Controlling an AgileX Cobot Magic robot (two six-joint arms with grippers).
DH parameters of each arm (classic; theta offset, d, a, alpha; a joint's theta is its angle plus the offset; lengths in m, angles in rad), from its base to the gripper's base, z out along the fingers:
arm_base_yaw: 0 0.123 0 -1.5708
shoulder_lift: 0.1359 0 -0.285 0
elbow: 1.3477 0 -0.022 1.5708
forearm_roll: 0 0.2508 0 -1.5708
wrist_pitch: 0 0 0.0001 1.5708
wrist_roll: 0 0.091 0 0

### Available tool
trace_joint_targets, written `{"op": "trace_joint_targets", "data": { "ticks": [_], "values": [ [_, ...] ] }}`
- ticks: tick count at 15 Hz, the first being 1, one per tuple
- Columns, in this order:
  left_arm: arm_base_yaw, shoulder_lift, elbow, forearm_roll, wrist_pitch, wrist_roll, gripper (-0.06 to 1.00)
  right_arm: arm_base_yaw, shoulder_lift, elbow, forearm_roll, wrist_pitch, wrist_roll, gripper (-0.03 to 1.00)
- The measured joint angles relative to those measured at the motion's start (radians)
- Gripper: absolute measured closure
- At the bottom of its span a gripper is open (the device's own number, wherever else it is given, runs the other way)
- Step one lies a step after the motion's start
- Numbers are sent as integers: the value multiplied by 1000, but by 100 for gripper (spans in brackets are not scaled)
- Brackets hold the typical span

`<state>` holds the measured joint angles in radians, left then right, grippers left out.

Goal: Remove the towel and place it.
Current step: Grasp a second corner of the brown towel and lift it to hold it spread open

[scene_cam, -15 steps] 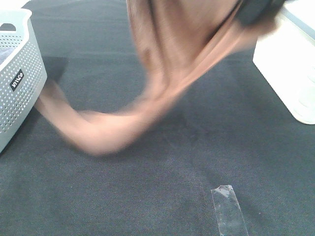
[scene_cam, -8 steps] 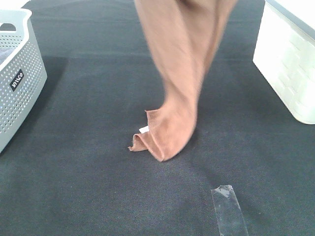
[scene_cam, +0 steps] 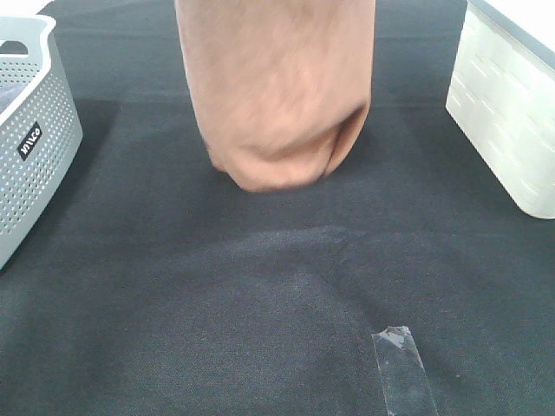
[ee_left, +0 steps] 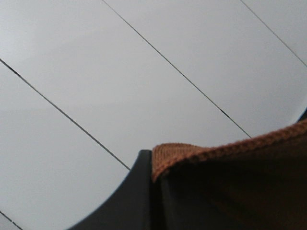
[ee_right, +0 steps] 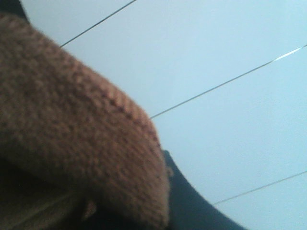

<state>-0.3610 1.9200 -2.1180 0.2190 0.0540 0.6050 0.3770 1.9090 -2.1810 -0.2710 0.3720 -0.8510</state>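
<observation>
Your left gripper [ee_left: 144, 201] and right gripper [ee_right: 184, 206] both clamped on rust-brown plush microfibre towel [scene_cam: 276, 95], hung mid-air over black cloth-covered table [scene_cam: 217, 329], between grey perforated basket [scene_cam: 39, 139] and white plastic bin [scene_cam: 512, 113]. Removal looked done; you had placing and release left.

A dark, fabric-covered tabletop [scene_cam: 173, 329] carries a grey perforated basket [scene_cam: 39, 139] on the left jaws' side, a white bin [scene_cam: 512, 121] on the right jaws' side, and a strip of clear tape [scene_cam: 403, 373] lying flat toward the right jaws' side.
</observation>
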Motion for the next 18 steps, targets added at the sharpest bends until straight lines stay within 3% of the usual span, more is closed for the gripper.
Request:
{"op": "trace_joint_targets", "data": {
  "ticks": [2,3,4,6,7,8,11,16,18],
  "values": [
    [17,54,0,-3,-166,-34,94,-12,44,-2,2,-222,-1,97],
    [33,119,-17,-25,-326,-47,94,-40,88,-2,19,-367,11,97],
    [33,119,-17,-25,-326,-47,94,-40,88,-2,19,-367,11,97],
    [48,207,-129,-40,-366,-47,94,-73,132,-2,42,-465,32,97],
    [65,315,-312,-45,-351,-48,94,-104,163,-3,72,-517,36,97],
    [65,315,-312,-45,-351,-48,94,-104,163,-3,72,-517,36,97],
    [91,459,-548,-45,-234,-49,94,-126,179,-5,92,-533,59,97],
    [116,473,-567,-19,-206,-53,94,-127,186,-5,92,-506,102,97],
    [116,473,-567,-16,-182,-54,94,-126,186,-5,92,-442,133,97]
  ]
}}
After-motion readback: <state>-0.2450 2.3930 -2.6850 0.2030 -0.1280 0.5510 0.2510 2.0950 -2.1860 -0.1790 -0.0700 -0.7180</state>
